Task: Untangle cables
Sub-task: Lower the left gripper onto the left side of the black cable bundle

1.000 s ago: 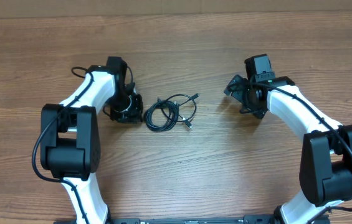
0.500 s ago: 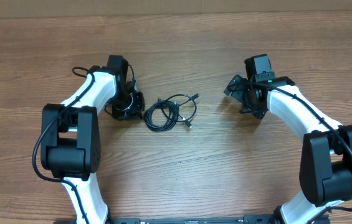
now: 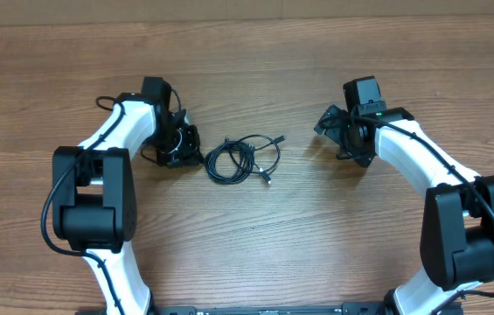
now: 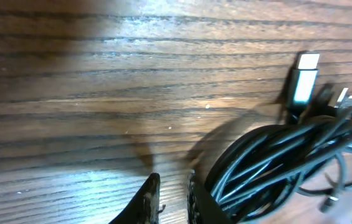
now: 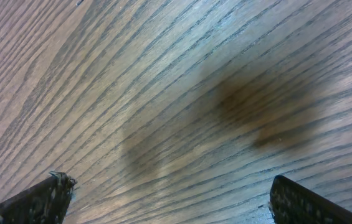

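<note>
Fingers (image 4: 151, 198) of left gripper (image 4: 172, 194) nearly together, right gripper (image 5: 171, 198) spread wide; left could shove the cables (image 4: 269, 163), tightening the tangle

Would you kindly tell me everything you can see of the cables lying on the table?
The cables are thin, black, rubbery-looking cords coiled into one loose, roughly round, tangled bundle. It lies flat on the wooden table between the two arms. Loose ends stick out on the bundle's right side in the overhead view, and the left wrist view shows one silvery flat plug. The left gripper sits at the bundle's edge; whether it touches a strand is unclear.
</note>
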Controlling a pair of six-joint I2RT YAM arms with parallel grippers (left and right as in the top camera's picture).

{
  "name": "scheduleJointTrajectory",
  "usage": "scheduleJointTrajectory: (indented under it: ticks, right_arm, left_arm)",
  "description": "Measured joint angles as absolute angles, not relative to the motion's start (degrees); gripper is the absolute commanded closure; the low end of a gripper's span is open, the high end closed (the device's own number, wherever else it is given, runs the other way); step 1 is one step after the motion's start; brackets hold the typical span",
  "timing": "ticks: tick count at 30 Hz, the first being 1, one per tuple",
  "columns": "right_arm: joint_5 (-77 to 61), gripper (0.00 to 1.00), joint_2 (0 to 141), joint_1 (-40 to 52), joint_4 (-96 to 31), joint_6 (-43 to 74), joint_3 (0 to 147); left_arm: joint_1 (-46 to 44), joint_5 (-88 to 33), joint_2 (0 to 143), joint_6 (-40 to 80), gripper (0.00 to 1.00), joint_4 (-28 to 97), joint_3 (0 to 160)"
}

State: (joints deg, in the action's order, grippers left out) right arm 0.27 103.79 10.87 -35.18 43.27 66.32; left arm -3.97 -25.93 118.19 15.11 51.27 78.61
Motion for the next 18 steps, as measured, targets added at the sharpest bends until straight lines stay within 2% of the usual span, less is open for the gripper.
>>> scheduleJointTrajectory:
  ticks: [18]
  right_arm:
    - [0.30, 0.00, 103.79, 10.87, -35.20, 43.24, 66.32]
  left_arm:
    - [-3.70, -27.24, 118.19, 15.09, 0.77, 50.78, 78.61]
